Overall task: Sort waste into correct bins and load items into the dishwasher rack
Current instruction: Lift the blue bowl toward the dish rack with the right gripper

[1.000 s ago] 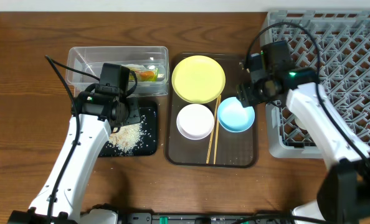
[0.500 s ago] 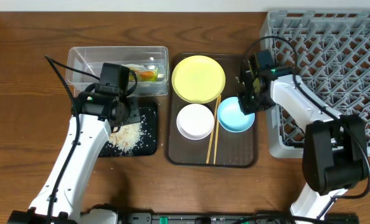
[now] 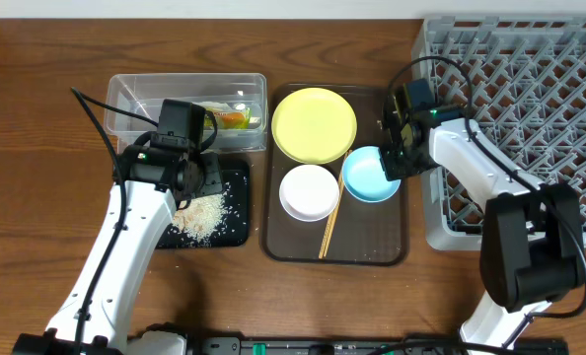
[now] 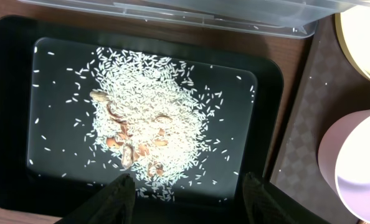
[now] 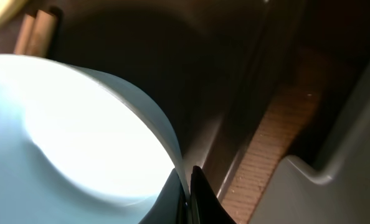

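Wooden table (image 3: 36,197) below me: my right gripper (image 3: 400,158) is pinched shut on the right rim of the round light blue bowl (image 3: 370,176), and the large grey lattice dishwasher rack (image 3: 530,99) lies just to its right; my left gripper (image 4: 188,199) hangs part-open over white rice grains (image 4: 147,106)

The wooden table (image 3: 36,148) fills the overhead view: mid-brown, its grain running left to right. A narrow pale strip (image 3: 224,6) borders its far edge; what it is cannot be determined. Lighting is even, with soft, short shadows.
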Controlling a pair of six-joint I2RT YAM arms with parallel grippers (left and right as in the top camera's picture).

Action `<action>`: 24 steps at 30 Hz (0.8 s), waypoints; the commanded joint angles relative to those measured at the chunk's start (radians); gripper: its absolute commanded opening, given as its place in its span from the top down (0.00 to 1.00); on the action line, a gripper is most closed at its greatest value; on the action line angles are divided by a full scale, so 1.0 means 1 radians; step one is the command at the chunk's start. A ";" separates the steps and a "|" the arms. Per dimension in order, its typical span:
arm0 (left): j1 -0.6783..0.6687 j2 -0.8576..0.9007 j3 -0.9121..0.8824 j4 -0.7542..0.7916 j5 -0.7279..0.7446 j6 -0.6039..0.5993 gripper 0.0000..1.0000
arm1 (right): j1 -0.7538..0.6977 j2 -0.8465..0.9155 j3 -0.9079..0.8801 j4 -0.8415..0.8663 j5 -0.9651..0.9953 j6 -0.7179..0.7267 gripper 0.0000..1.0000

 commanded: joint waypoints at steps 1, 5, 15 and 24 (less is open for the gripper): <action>0.003 0.000 -0.002 -0.003 -0.023 -0.005 0.41 | -0.013 -0.086 0.006 0.001 0.033 0.002 0.99; 0.003 0.000 -0.002 -0.003 -0.023 -0.005 0.40 | -0.037 -0.199 0.013 0.021 0.101 -0.005 0.99; 0.003 0.000 -0.002 0.013 -0.023 -0.005 0.40 | -0.072 -0.412 0.013 0.314 0.508 -0.060 0.99; 0.003 0.000 -0.002 0.019 -0.023 -0.005 0.40 | -0.086 -0.311 0.012 0.814 0.912 -0.356 0.99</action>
